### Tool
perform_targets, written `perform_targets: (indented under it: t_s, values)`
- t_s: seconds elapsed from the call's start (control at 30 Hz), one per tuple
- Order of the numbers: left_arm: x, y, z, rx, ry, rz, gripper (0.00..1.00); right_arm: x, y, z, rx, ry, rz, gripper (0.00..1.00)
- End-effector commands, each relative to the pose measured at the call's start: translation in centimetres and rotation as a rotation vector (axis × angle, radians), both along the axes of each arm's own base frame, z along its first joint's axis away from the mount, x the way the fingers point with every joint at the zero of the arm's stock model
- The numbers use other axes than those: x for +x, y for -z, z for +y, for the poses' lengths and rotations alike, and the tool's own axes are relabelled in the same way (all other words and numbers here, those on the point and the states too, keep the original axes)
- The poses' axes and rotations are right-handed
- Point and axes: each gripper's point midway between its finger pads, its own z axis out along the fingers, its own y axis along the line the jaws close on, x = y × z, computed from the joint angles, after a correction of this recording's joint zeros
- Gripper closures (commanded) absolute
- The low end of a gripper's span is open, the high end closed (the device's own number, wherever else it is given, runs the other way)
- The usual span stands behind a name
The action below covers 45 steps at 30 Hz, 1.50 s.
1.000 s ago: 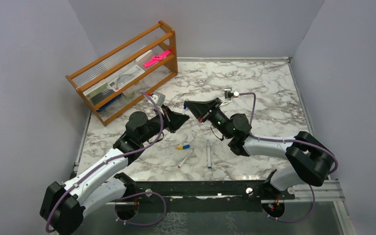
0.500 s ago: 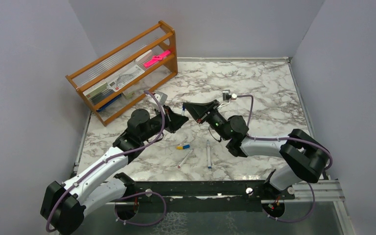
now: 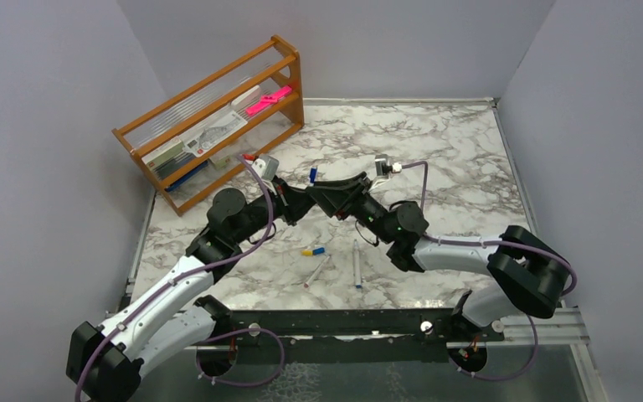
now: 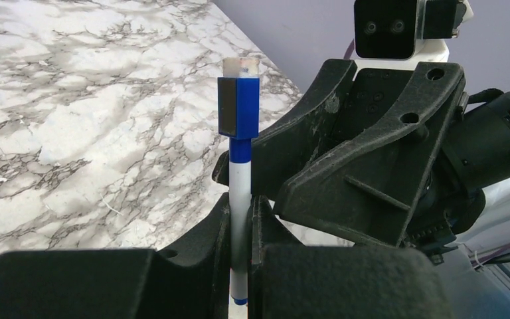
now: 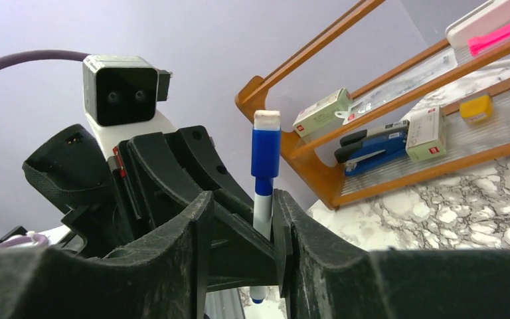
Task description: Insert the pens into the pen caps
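Far to the left of both sets of jaws, a wooden rack (image 3: 218, 126) stands at the back corner of the table (image 3: 469, 142). It holds a pink object (image 3: 268, 100) on its upper shelf and a blue stapler (image 5: 365, 149) on a lower one.

The left arm (image 3: 172, 285) reaches in from the left. The left jaws are clamped on the white barrel of an upright pen (image 4: 240, 199), low on its length, so a short stub with a blue end pokes out beneath them. Above the left jaws the barrel carries a blue cap (image 4: 239, 106) with a pale top, already seated on the pen.

Immediately to the right, the right jaws face the left ones almost nose to nose. They stand apart with the same barrel in the gap between them. The barrel sits closer to one finger than the other (whether it touches that finger I cannot tell). Behind them the right arm (image 3: 460, 249) runs off to the right.

The rest of the task's things lie on the table, well clear of both jaws and nearer the arm bases. A short yellow-and-blue cap piece (image 3: 312, 250) lies below the meeting jaws. A slanted pen (image 3: 317, 271) lies just nearward of that piece. A second pen (image 3: 357, 264) lies to its right and points roughly toward the bases. Neither jaws touch any of these.
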Motion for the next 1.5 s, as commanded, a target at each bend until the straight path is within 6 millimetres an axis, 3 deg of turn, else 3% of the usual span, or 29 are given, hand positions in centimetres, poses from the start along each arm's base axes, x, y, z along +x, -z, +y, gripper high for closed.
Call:
perform_targets:
  t_s: [0.0,0.13,0.23,0.37,0.5,0.53,0.7,0.83,1.13,1.47]
  values:
    - [0.5,-17.5,4.9,-0.38,-0.22,-0.476,1.0,-12.6,12.0,3.1,-0.355,-0.535,0.187,0.63]
    - [0.9,-16.5,5.0,-0.356,-0.239,-0.457,1.0,-12.1,12.1,2.0,-0.362,-0.476,0.205,0.63]
    - [2.1,-14.7,5.3,-0.301,-0.29,-0.42,1.0,-9.9,13.6,0.2,-0.423,-0.306,0.294,0.63]
    - [5.2,-11.5,5.7,-0.141,-0.4,-0.311,1.0,-6.2,15.4,-5.1,-0.407,-0.006,0.558,0.62]
    - [6.4,-11.0,5.5,-0.083,-0.42,-0.295,1.0,-4.6,15.1,-9.0,-0.368,0.159,0.558,0.58]
    - [8.1,-9.0,4.7,0.01,-0.418,-0.24,1.0,-3.9,15.5,-10.4,-0.47,0.235,0.516,0.58]
    - [11.3,-2.5,3.9,0.24,-0.441,-0.102,1.0,-3.4,15.2,-11.2,-0.549,0.281,0.471,0.59]
    - [12.4,2.2,3.7,0.34,-0.444,-0.013,1.0,-2.9,14.1,-11.5,-0.545,0.302,0.424,0.6]
    - [14.9,9.0,3.8,0.454,-0.512,0.134,1.0,-2.8,14.2,-10.7,-0.574,0.281,0.405,0.66]
    - [17.1,16.7,1.9,0.501,-0.5,0.301,1.0,-2.6,14.6,-11.3,-0.613,0.301,0.375,0.66]
